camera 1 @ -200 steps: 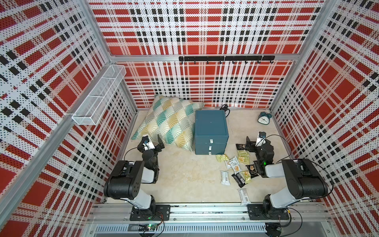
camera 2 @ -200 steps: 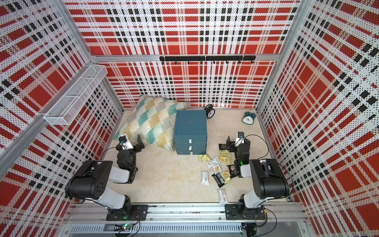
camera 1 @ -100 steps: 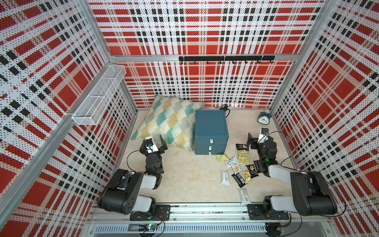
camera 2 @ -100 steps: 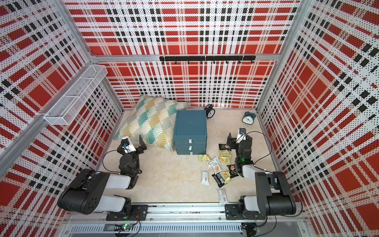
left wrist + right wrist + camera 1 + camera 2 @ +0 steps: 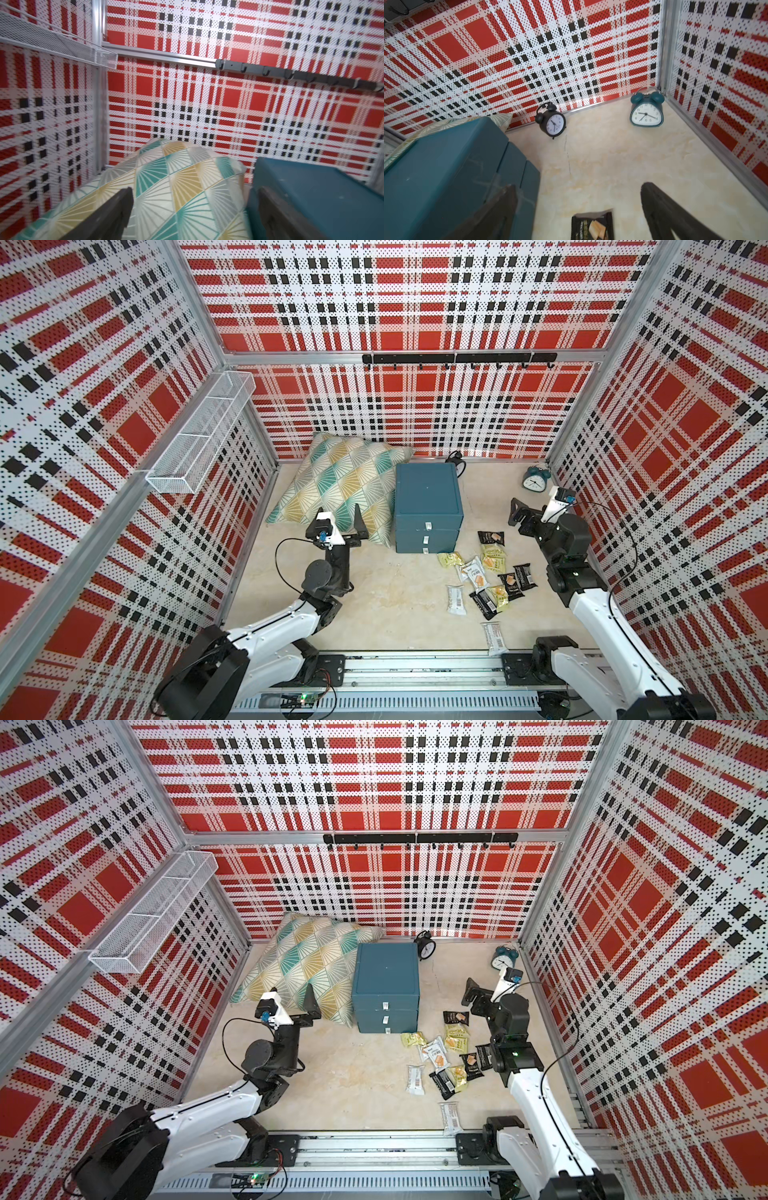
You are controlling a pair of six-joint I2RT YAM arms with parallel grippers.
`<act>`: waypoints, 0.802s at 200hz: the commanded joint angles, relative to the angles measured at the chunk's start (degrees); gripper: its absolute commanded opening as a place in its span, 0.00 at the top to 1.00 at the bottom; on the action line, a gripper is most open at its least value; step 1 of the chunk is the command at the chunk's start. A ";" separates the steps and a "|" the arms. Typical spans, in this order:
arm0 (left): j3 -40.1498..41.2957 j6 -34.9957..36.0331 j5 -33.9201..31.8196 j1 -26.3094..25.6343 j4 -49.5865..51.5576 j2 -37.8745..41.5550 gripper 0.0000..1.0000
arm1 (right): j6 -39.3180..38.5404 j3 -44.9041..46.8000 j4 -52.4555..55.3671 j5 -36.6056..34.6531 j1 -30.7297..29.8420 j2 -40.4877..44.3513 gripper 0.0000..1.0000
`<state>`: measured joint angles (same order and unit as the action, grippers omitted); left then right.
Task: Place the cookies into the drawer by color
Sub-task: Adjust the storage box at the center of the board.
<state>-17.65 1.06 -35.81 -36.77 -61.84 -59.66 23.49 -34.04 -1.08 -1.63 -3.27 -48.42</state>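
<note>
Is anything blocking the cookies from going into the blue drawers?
Yes: all three drawers look shut, so their closed fronts block the way. The cookies lie on the floor close by; nothing else stands between.

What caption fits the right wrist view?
Open right gripper near a black cookie, drawer alongside, black clock and teal clock by the wall.

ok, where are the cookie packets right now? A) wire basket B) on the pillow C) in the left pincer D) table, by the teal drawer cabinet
D: the cookie packets lie scattered on the table beside the teal drawer cabinet, on the right arm's side.
</note>
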 commanded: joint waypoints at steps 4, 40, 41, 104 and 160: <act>-5.07 -13.45 5.93 -2.78 14.85 3.73 0.01 | 5.69 -0.33 10.49 3.60 0.22 5.35 0.00; -8.98 -23.90 17.09 -4.02 26.42 7.96 0.01 | 5.92 -3.47 10.74 16.93 0.45 3.48 0.00; -8.89 -23.91 17.62 -4.01 26.42 8.19 0.01 | 5.89 -3.61 10.74 17.37 0.45 3.23 0.00; -4.36 -21.69 21.26 -3.70 26.90 14.20 0.01 | 5.95 -14.76 10.40 29.90 -0.24 -11.67 0.00; -2.02 -34.45 22.71 1.53 23.85 6.49 0.01 | 3.24 -29.35 18.35 31.89 -3.04 -28.67 0.05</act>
<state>-20.10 -27.44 -15.77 -37.54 -36.95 -50.33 28.38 -58.65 12.40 27.88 -5.06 -72.38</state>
